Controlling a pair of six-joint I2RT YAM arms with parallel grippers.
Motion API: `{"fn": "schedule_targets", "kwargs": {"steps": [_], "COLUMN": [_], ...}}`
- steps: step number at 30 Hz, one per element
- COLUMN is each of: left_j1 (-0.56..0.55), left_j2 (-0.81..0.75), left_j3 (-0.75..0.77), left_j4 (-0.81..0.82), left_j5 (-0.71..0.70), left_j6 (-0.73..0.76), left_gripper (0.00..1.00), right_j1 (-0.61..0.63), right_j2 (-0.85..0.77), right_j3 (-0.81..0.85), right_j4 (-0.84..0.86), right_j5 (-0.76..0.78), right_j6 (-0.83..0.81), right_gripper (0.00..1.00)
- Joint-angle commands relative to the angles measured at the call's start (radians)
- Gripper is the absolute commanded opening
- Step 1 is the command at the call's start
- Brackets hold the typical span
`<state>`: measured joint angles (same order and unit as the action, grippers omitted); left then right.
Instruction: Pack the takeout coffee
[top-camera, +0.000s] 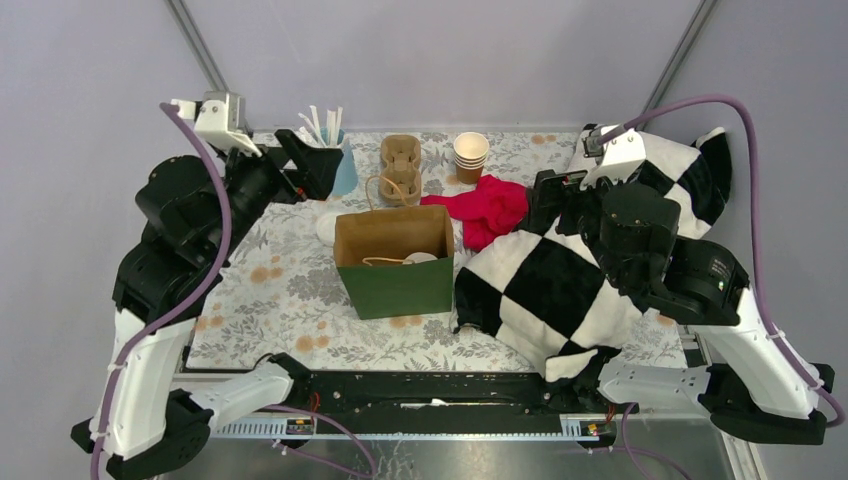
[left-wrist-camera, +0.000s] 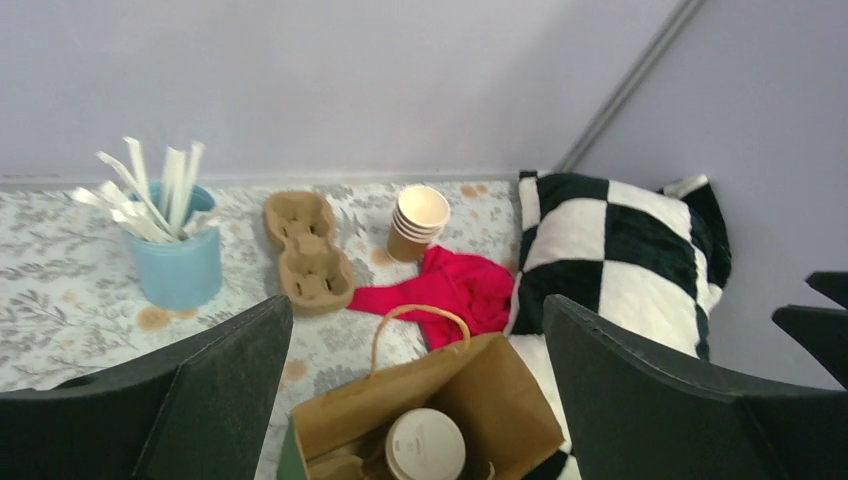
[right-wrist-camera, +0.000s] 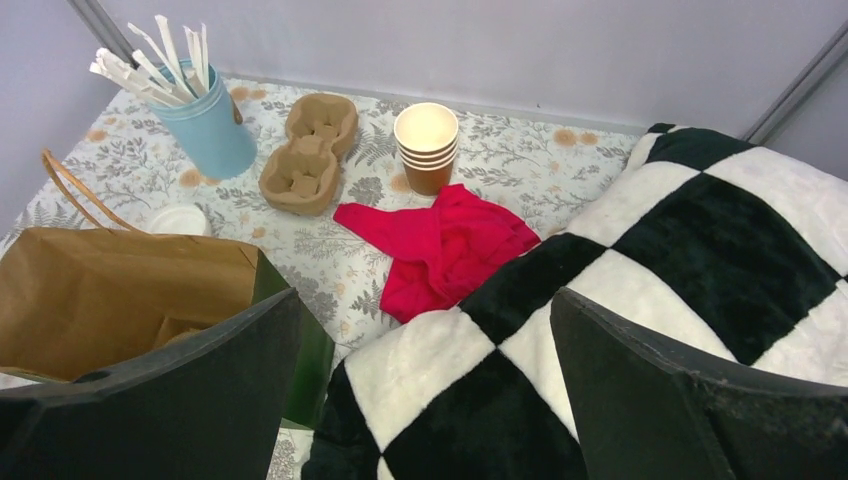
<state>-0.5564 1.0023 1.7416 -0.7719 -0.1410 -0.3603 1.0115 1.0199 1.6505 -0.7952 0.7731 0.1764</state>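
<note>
The takeout coffee (left-wrist-camera: 425, 445), a brown paper cup with a round white lid, stands upright inside the open paper bag (left-wrist-camera: 510, 400). From above, its lid (top-camera: 420, 258) shows inside the bag (top-camera: 395, 285), which is green outside and brown inside. My left gripper (left-wrist-camera: 416, 320) hangs open high up to the left of the bag with nothing between its fingers. In the top view it (top-camera: 318, 170) is raised at the back left. My right gripper (right-wrist-camera: 425, 300) is open and empty over the black-and-white checked blanket (right-wrist-camera: 650, 300), to the right of the bag (right-wrist-camera: 110, 300).
Behind the bag are a blue cup of straws (top-camera: 335, 165), a cardboard cup carrier (top-camera: 400, 168), a stack of lidless paper cups (top-camera: 471, 155) and a red cloth (top-camera: 485, 208). A loose white lid (top-camera: 325, 228) lies left of the bag. The checked blanket (top-camera: 560, 285) covers the table's right side.
</note>
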Motion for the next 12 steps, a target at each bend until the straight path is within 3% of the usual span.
{"fn": "schedule_targets", "kwargs": {"steps": [1,5,12], "left_j1": [-0.002,-0.002,-0.002], "left_j2": [-0.004,0.038,0.01], "left_j3": [0.061,0.181,0.181], "left_j4": [0.117,0.083,0.08], "left_j5": [-0.13,-0.096,-0.116], "left_j6": [0.068,0.092,0.11], "left_gripper": [0.99,0.99,0.99], "right_j1": [-0.002,-0.003,-0.003], "right_j2": [-0.018,-0.018,-0.048], "right_j3": [0.033,0.066,0.005], "right_j4": [0.068,0.088,0.126], "right_j5": [0.035,0.064,0.066], "right_j6": [-0.024,-0.025,0.017], "right_gripper": [1.0,1.0,1.0]}}
